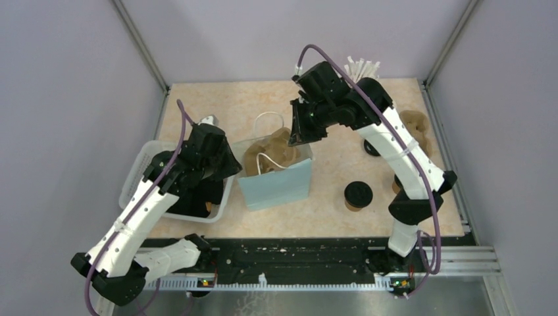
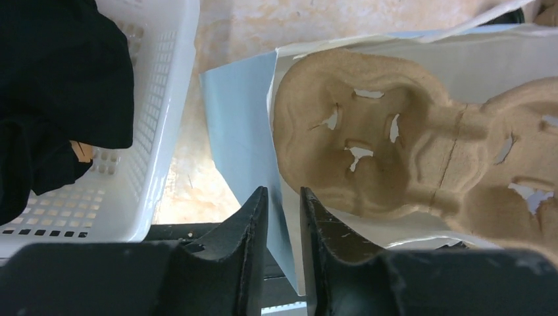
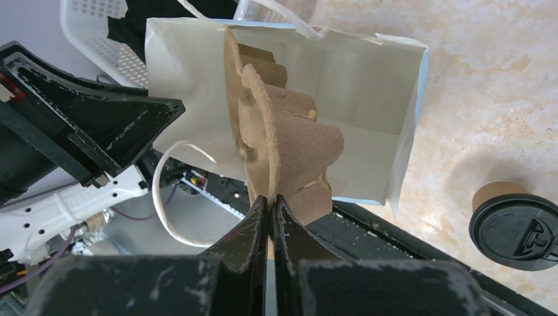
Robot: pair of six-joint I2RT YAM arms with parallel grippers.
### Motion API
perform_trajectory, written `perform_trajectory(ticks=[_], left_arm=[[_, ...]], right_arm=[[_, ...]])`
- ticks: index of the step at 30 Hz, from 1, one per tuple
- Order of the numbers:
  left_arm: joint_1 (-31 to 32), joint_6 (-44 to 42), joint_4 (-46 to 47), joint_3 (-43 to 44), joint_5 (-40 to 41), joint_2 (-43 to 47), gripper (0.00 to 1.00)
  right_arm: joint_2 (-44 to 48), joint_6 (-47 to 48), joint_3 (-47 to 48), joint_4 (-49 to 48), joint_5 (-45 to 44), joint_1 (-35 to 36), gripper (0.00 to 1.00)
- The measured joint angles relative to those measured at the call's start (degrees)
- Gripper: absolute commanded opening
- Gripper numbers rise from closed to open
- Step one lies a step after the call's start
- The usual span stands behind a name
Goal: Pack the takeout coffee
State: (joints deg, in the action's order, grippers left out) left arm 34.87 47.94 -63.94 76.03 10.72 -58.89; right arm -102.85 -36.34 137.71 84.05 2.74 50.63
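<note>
Tabletop (image 1: 230, 105): R gripper (image 3: 271, 204), shut on pulp carrier (image 3: 289, 138), holds it on edge in blue bag (image 1: 276, 187), prob. to seat it; L gripper (image 2: 283, 197), slightly parted, empty, left of bag; lidded coffee cup (image 1: 358, 195) right of bag.

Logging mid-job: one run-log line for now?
right gripper: shut on brown moulded-pulp cup carrier, partly in pale blue paper bag; left gripper: nearly closed beside bag; black-lidded kraft cup: on table

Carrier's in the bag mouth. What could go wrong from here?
The brown moulded-pulp cup carrier is pinched only by its edge in the right gripper, so it could twist or jam against the walls of the pale blue paper bag. The left gripper has its jaws apart at the bag's edge, so the bag may slide or tip.
</note>
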Motion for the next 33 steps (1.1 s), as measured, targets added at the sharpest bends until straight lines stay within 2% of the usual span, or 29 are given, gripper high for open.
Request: perform_trajectory(ticks=[7,17,25,33], left_arm=[[0.00,-2.64,3.23,-2.56,-3.43,1.40,0.15],[0.00,-4.66,5.92,-3.82,-6.75,0.74,0.13],[0.00,-4.72,6.95,-4.48,-7.13,0.79,0.12],[0.00,-4.90,6.97,-4.52,-7.10,0.76,0.11]], right_arm=[[-2.08,1.22,0.11,-0.68,1.33,0.00,0.00],[-5.16,0.96,-0.79,-3.30,3.15,-0.57,0.00],[3.15,-1.92,-22.14,-14.78,8.02,-5.03,0.00],[3.45,-1.16,-22.69,-17.38,11.37,-6.78,0.00]])
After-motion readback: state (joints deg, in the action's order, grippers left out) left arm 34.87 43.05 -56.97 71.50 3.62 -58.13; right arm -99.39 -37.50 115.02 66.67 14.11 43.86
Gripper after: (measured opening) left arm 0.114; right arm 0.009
